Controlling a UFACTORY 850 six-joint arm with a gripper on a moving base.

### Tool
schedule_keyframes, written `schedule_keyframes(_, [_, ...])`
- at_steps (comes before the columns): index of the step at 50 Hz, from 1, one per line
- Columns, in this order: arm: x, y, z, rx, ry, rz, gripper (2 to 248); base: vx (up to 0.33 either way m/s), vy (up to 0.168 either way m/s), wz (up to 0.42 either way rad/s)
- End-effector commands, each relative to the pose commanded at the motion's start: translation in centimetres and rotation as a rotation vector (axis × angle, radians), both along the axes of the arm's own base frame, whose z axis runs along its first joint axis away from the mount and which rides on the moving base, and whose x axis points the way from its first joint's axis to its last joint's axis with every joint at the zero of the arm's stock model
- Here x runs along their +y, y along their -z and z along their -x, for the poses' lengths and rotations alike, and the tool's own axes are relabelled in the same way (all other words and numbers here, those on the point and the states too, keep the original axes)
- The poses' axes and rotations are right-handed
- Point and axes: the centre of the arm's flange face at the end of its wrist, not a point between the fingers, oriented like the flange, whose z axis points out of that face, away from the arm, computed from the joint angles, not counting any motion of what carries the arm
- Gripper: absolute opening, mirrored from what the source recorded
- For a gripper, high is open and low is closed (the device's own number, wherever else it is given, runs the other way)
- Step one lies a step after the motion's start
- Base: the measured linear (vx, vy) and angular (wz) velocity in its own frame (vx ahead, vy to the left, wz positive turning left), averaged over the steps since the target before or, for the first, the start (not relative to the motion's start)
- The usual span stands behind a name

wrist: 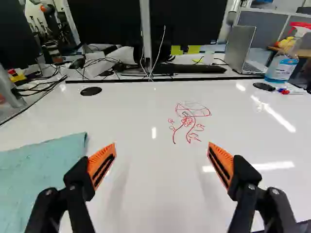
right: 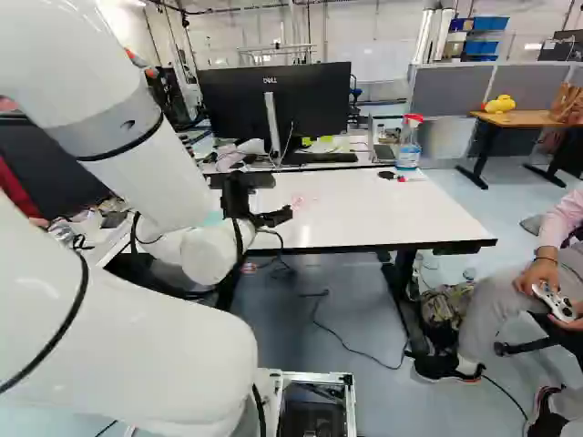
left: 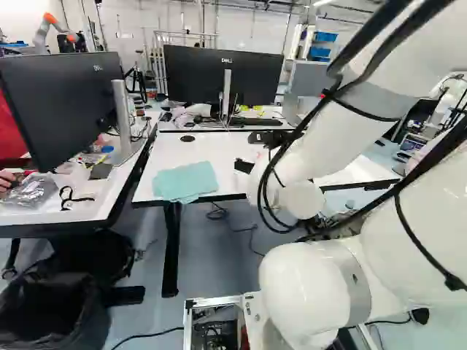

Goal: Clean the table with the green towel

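The pale green towel [left: 185, 181] lies flat on the white table [left: 211, 149] near its front left corner; in the wrist view the towel [wrist: 41, 170] is beside one finger. My gripper [left: 255, 152], seen in the left base view, hangs over the table to the right of the towel. In the wrist view the gripper [wrist: 162, 154] stands wide open with nothing between its fingers. Ahead of it, red marker scribbles [wrist: 189, 119] show on the white surface.
A spray bottle [right: 409, 143] and markers [right: 401, 178] stand and lie at the table's far right. Monitors [right: 273, 105] rise behind. A neighbouring desk [left: 73, 197] with a monitor adjoins at left. Another robot [left: 49, 29] is far back. A person sits at right of the right base view.
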Motion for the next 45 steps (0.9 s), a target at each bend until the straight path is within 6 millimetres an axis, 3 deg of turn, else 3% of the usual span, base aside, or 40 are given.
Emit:
schedule_keyframes(19, [2.7,-2.3,-1.7,-0.061,-0.095,-0.003,247,0.0,0.0,0.0])
schedule_keyframes(45, [6.0,-2.5,-3.2,-0.052,-0.197,-0.005,247,0.0,0.0,0.0])
